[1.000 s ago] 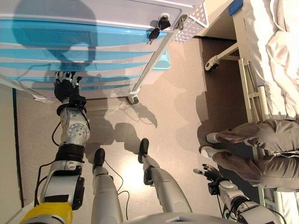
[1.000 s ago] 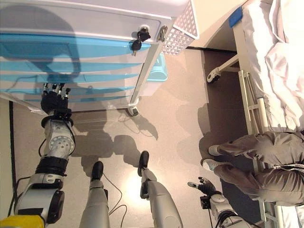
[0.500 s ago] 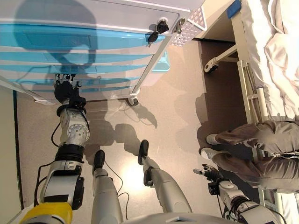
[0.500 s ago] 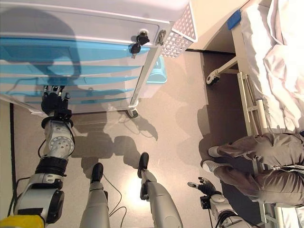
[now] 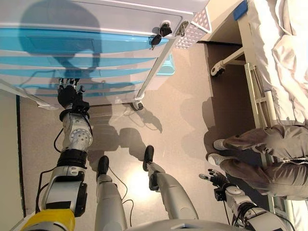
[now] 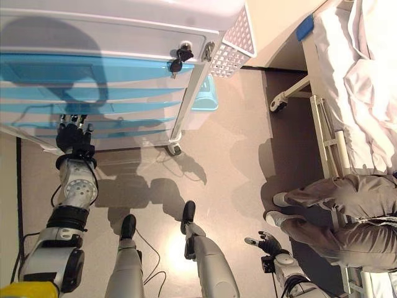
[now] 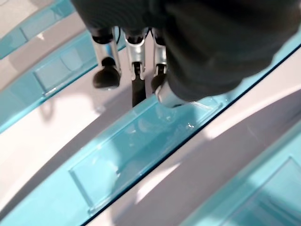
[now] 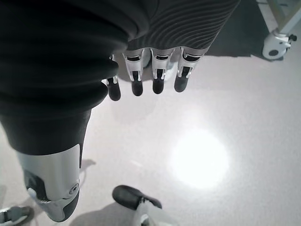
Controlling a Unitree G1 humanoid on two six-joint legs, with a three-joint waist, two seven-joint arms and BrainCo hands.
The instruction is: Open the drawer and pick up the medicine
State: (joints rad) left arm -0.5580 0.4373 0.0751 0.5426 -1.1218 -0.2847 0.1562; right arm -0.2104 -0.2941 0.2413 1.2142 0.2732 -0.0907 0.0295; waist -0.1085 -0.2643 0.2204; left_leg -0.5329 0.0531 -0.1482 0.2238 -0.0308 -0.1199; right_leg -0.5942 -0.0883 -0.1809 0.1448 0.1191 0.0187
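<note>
A white cabinet [image 5: 110, 17] has several blue drawer fronts [image 5: 72, 41], all closed. My left hand [image 5: 69, 95] reaches up to the lower drawers, its fingertips [image 7: 135, 52] at the top edge of a translucent blue drawer front [image 7: 141, 141]. The hand is partly closed, most likely on the drawer front's edge. My right hand [image 5: 215, 178] hangs low at the right, over the floor, fingers [image 8: 157, 70] relaxed and empty. No medicine shows in any view.
A bunch of keys [image 5: 159, 34] hangs from the cabinet's top right corner, beside a white mesh basket [image 5: 195, 29]. A blue bin [image 5: 166, 65] sits behind the cabinet's castor [image 5: 138, 104]. A bed [image 5: 284, 57] stands at the right, with a person's legs [image 5: 264, 154] by it.
The whole picture has shifted slightly, so the camera moved. My left hand stays at the lower drawer fronts and the right hand hangs as before.
</note>
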